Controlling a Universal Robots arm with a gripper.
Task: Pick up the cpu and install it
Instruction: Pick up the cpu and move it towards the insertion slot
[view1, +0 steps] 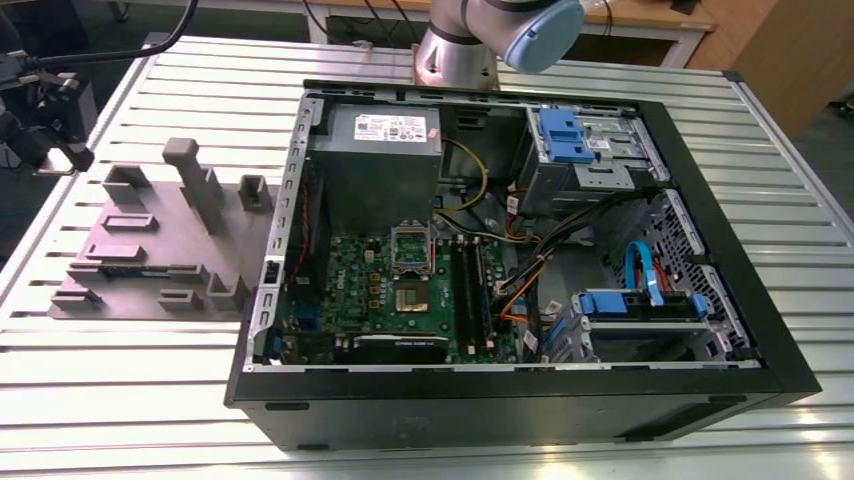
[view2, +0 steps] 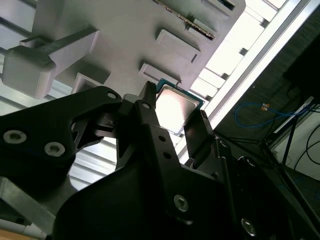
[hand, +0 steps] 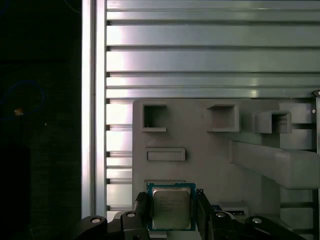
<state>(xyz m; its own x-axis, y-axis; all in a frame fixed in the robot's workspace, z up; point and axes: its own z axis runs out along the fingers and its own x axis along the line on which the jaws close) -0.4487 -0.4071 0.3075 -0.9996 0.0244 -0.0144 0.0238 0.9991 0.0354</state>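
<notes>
The cpu (hand: 171, 206), a small square chip with a silver top and a thin greenish rim, sits between the two black fingers of my gripper (hand: 171, 212) in both wrist views. The fingers press on two opposite edges of the cpu (view2: 176, 106), so my gripper (view2: 175, 109) is shut on it. The chip looks raised well above the grey parts fixture (hand: 200, 150). In the exterior view my gripper (view1: 56, 150) hangs over the fixture's (view1: 147, 250) far left end. The open computer case (view1: 521, 400) holds the green motherboard (view1: 400, 300) with its cpu socket (view1: 411, 296).
The grey fixture carries one tall post (view1: 187, 175) and several low pockets. The case lies on a ribbed aluminium table (view1: 134, 380); its walls stand well above the motherboard. Inside are a power-supply box (view1: 380, 135), blue drive brackets (view1: 567, 135) and loose cables (view1: 534, 270). The arm's base (view1: 461, 50) stands behind the case.
</notes>
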